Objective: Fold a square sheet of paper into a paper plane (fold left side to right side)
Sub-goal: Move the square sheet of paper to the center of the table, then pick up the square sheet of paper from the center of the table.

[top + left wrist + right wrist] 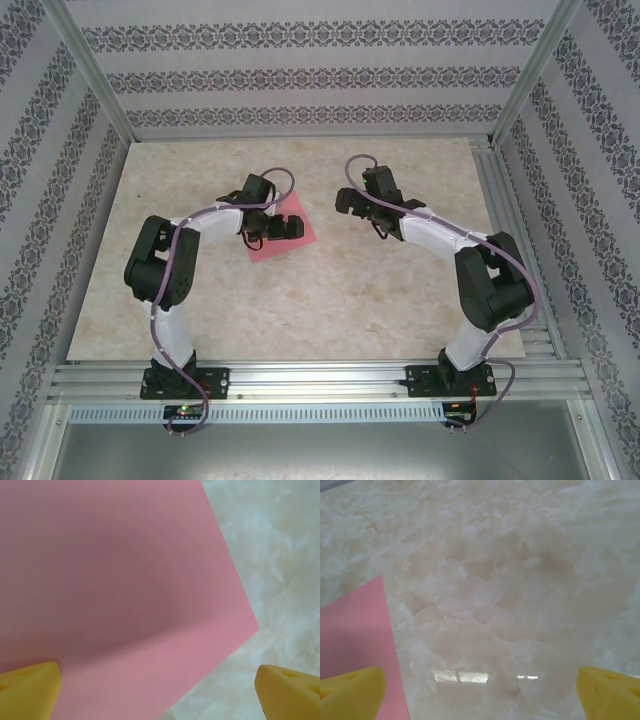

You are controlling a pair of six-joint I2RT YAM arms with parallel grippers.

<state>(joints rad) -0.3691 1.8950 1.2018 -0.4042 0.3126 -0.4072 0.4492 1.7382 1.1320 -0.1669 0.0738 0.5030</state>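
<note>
One square sheet of paper (272, 250) lies flat on the table (300, 320). It is pink-red and sits a little left of the middle, turned a bit crooked.

The left gripper (283, 226) hangs right over the middle of the sheet. Seen from the left wrist, its yellow fingers (30, 692) stand wide apart, one at each bottom corner of the view. They hold nothing. The pink sheet spreads out under them, with a soft dark shadow across it. One corner of the sheet points to the right, onto the pale, stone-looking table top. One finger is over the paper and the other is over bare table. I cannot tell if a finger touches the paper.

The right gripper (352, 203) is off to the right of the sheet, near it but apart. It is wide too and holds nothing. Seen from the right wrist, its yellow fingers (351, 692) are far apart. One finger is in front of the edge of the pink sheet. The other is over shiny table with small bright spots of light.
</note>
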